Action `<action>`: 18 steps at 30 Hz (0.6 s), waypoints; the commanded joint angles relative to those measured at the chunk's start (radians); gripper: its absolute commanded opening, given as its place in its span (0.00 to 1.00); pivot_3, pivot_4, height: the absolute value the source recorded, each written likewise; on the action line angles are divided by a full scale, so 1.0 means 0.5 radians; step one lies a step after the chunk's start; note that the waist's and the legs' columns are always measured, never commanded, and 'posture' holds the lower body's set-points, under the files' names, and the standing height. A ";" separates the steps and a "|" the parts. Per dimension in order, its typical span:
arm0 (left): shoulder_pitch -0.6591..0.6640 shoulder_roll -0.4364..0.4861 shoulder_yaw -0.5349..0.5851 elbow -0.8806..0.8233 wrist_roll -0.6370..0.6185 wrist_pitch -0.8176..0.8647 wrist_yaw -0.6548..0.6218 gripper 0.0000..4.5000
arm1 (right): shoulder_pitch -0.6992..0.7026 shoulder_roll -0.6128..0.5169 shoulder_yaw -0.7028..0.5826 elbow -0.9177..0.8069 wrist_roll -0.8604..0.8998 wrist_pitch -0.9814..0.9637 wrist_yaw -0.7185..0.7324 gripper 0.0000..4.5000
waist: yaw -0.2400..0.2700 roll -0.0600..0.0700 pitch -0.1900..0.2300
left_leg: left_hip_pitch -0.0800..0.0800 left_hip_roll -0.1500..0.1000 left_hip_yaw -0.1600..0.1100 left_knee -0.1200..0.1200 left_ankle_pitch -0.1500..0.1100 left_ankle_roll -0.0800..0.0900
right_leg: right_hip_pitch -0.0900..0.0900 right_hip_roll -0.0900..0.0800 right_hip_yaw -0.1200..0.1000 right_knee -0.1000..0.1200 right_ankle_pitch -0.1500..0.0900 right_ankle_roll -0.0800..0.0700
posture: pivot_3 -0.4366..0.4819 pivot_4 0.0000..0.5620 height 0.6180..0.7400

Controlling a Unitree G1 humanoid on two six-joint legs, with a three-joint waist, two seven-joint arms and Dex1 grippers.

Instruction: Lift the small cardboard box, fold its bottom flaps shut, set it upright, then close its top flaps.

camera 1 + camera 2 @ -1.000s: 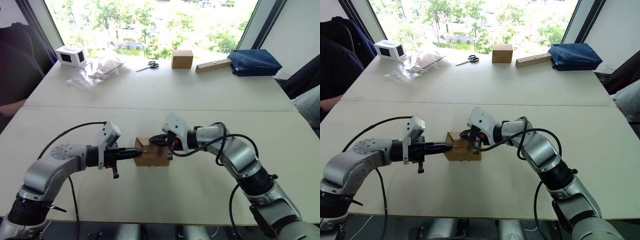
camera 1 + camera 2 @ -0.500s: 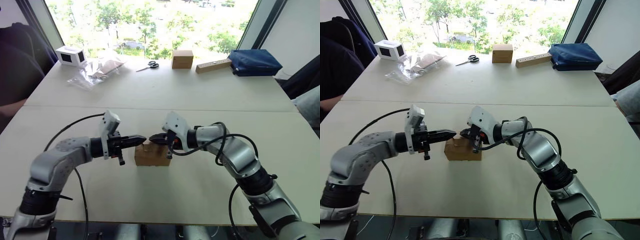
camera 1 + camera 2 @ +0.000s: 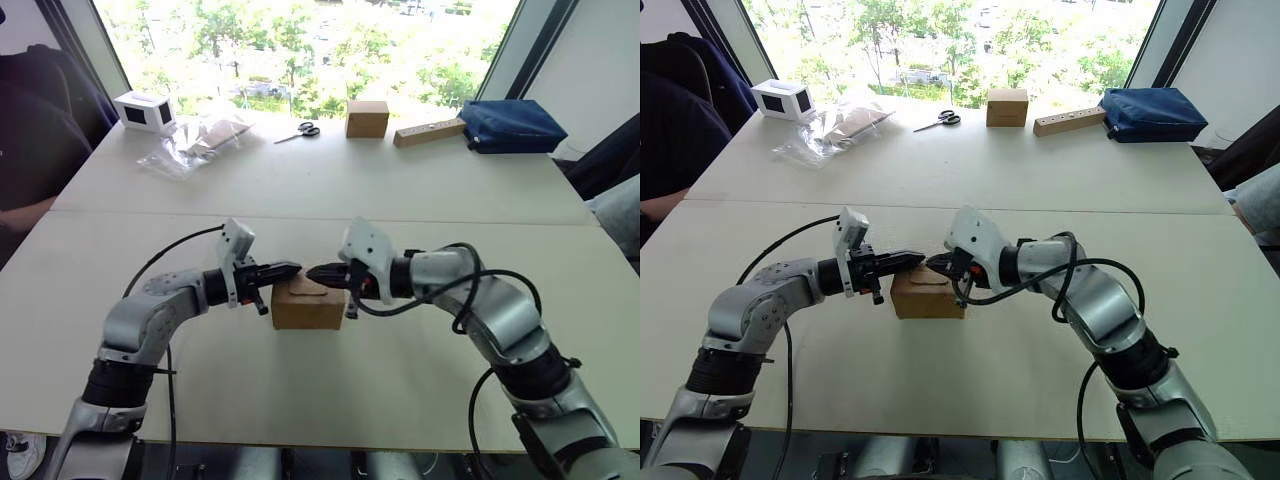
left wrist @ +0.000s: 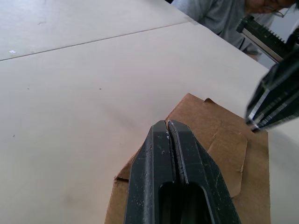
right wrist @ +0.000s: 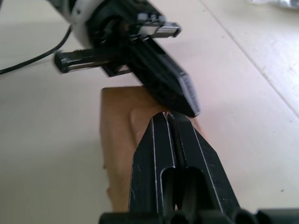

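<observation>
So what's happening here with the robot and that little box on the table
The robot is working on the small cardboard box, which sits upright on the table in front of it. Both pincers are shut and meet tip to tip just above the box: the left pincer from one side, the right pincer from the other. The top flaps lie nearly flat, folded down.

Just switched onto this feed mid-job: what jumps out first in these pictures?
The small cardboard box sits upright on the near part of the table, its top flaps folded down. Both grippers meet nearly tip to tip just above it, the left gripper from the robot's left and the right gripper from its right, each with its fingers shut. Along the far edge lie scissors and a blue bag.
</observation>
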 commanded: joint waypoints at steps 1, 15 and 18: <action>0.004 0.006 -0.001 -0.055 -0.010 0.036 -0.006 0.01 | 0.008 -0.026 -0.021 -0.135 0.040 0.027 -0.006 0.00 | 0.000 0.000 0.000 | 0.000 0.000 0.000 0.000 0.000 0.000 | 0.000 0.000 0.000 0.000 0.000 0.000 | 0.48 0.27 1.00; 0.000 -0.016 0.103 -0.148 -0.129 0.169 0.068 0.01 | 0.022 -0.078 0.171 -0.169 -0.083 -0.022 -0.046 0.00 | -0.001 0.000 0.000 | 0.000 0.000 0.000 0.000 0.000 0.000 | -0.001 0.000 0.000 0.000 0.000 0.000 | 0.48 0.27 1.00; -0.001 -0.018 0.092 -0.152 -0.122 0.177 0.073 0.01 | 0.018 -0.081 0.203 -0.144 -0.133 -0.051 -0.059 0.00 | -0.001 0.000 0.000 | 0.000 0.000 0.000 0.000 0.000 0.000 | -0.001 0.000 0.000 0.000 0.000 0.000 | 0.48 0.27 1.00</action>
